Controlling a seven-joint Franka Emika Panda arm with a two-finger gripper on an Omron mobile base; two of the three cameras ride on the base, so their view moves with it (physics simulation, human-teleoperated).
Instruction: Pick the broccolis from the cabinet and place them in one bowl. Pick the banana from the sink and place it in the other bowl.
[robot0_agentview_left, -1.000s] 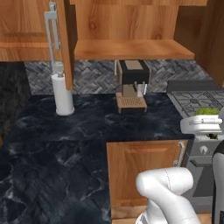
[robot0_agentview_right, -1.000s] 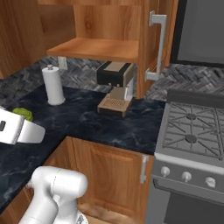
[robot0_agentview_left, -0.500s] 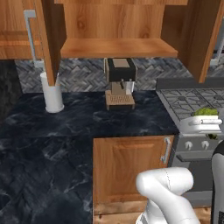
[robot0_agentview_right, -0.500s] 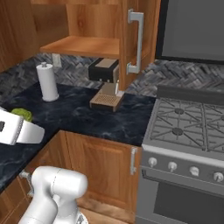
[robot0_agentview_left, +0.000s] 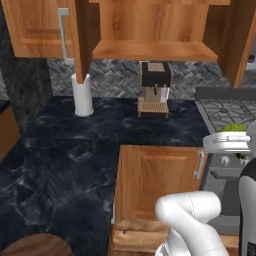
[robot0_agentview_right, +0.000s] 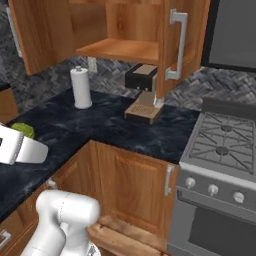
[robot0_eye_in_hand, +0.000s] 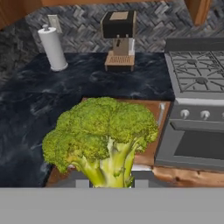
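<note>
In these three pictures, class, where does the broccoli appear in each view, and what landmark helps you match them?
Left base view: broccoli at the right edge, above the white hand.
Right base view: broccoli at the left edge, behind the white hand.
Hand view: broccoli low at centre, large, stem down.
Shared landmark: the coffee machine on the counter.

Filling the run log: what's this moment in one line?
pincer: shut on broccoli | cabinet: open | wooden bowl: lower left, not reached
</note>
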